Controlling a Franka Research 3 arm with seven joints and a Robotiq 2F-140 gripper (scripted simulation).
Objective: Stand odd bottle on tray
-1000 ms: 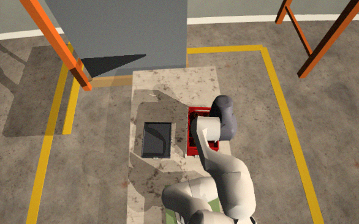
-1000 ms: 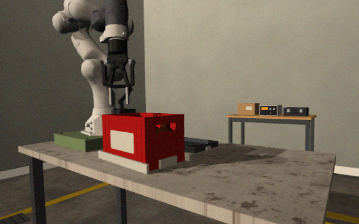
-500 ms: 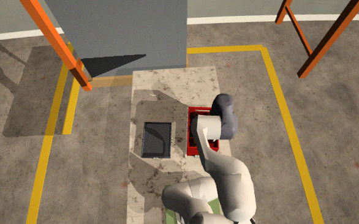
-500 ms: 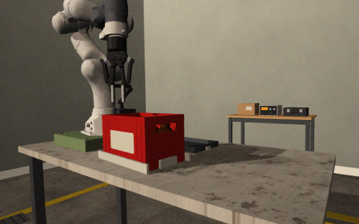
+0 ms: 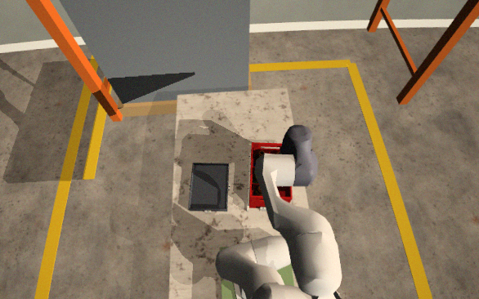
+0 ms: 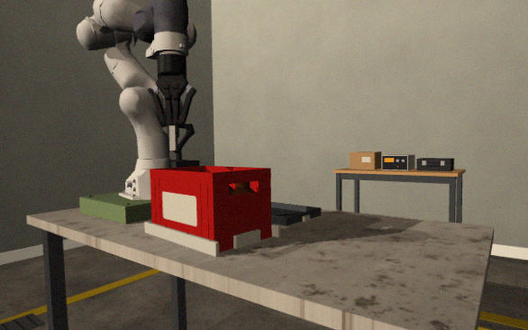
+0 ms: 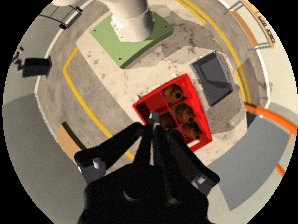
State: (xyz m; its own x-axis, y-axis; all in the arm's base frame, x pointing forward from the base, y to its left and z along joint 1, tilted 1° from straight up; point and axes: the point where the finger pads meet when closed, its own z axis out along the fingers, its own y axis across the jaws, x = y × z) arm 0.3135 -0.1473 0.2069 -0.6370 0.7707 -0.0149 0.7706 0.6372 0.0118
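My gripper is fully closed on nothing and hangs just above the crate, so the bottles stay standing inside, tray waiting left.

On the counter stands a red crate on a pale base. The gripper hangs straight above the crate's far left corner, its fingers pressed together with nothing between them, the tips just over the rim. Behind the crate the arm rises from a green base plate. A dark tray lies flat just beside the crate, on its far side. By the wall, a small table carries a brown box and two devices.
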